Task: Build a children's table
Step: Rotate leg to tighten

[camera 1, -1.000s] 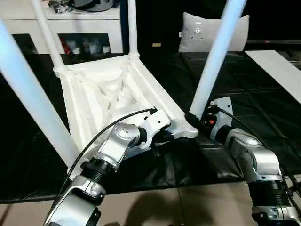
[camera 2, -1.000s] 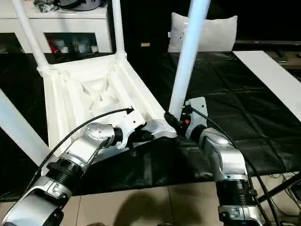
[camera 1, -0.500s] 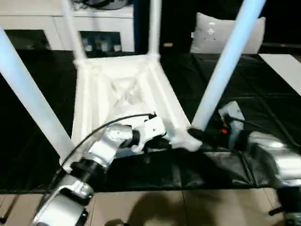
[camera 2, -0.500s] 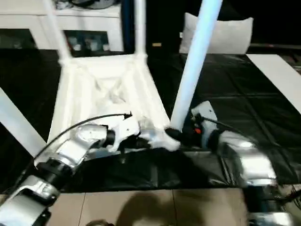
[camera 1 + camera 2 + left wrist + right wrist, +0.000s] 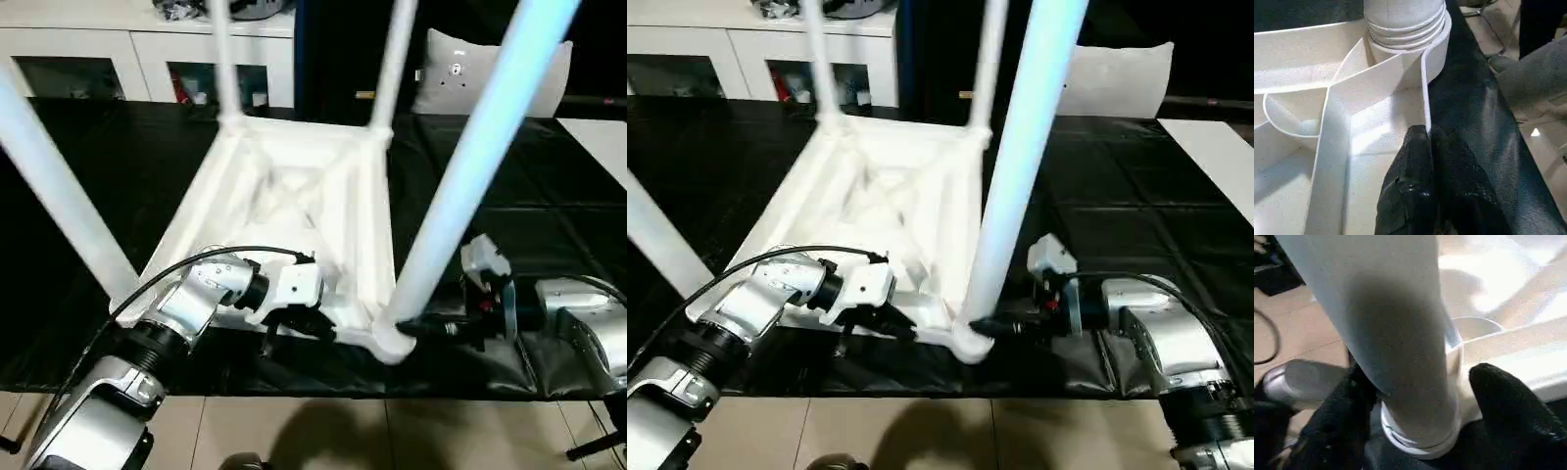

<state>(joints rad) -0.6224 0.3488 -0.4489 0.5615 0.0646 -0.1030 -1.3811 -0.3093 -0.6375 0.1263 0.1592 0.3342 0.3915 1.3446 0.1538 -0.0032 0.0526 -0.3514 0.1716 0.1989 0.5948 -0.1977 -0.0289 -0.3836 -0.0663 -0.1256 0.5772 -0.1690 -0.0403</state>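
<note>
Four white legs are standing up from the upturned tabletop [image 5: 294, 196], which is lying ribbed side up on a black mat [image 5: 549, 215] in the left eye view; the near right leg [image 5: 470, 166] is rising from the corner socket [image 5: 387, 338] closest to the robot, the near left leg [image 5: 59, 196] is crossing the left edge, and two far legs are going up at the back corners. Left gripper [image 5: 294, 328] is sitting at the tabletop's near rim, right gripper [image 5: 431, 328] is reaching in beside the base of the near right leg. White cabinet [image 5: 118, 49] and a pale cushion [image 5: 490, 69] are sitting behind the mat. Right eye view is giving the same layout, the right gripper's black fingers pointing at the socket. Left wrist view: the black fingers [image 5: 1415, 196] are pressed together, pinching the thin upright rim wall of the tabletop just short of the socketed leg. Right wrist view: two black fingers [image 5: 1508, 401] are standing apart on either side of the leg's base; cannot tell whether they are touching it.
</note>
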